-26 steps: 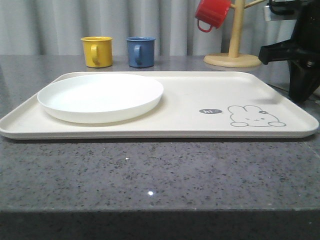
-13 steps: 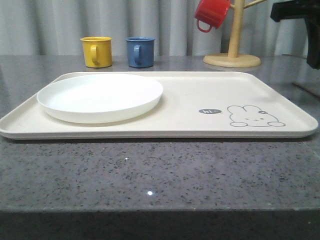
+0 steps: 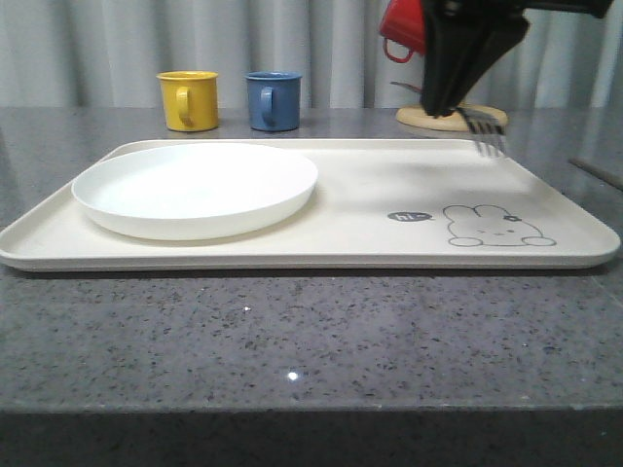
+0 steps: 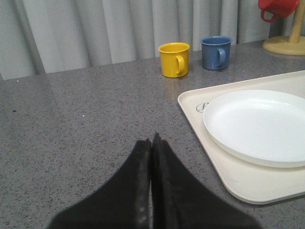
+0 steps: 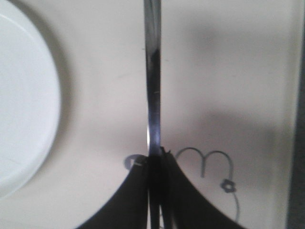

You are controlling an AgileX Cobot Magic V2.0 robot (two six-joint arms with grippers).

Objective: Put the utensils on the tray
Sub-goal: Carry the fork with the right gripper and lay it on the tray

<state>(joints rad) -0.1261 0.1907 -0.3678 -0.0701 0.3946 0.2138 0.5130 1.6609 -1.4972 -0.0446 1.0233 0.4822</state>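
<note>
My right gripper (image 3: 439, 107) hangs over the back right part of the cream tray (image 3: 389, 190), shut on a shiny metal fork (image 3: 489, 139) whose tines point down and to the right, just above the tray. In the right wrist view the fork's handle (image 5: 152, 86) runs straight out from the shut gripper (image 5: 156, 161) above the tray (image 5: 238, 71) and its bunny drawing (image 5: 209, 162). A round white plate (image 3: 195, 188) lies on the tray's left half. My left gripper (image 4: 151, 141) is shut on nothing, over the grey counter beside the tray's left rim (image 4: 224, 171).
A yellow mug (image 3: 189, 99) and a blue mug (image 3: 274, 100) stand behind the tray. A red mug (image 3: 401, 27) hangs on a wooden mug tree whose base (image 3: 467, 121) is at the back right. Bare grey counter (image 3: 292, 341) lies in front of the tray.
My right arm has swung in from the right edge to above the tray's back right part, bringing the fork into view. The plate, tray and mugs have not moved.
</note>
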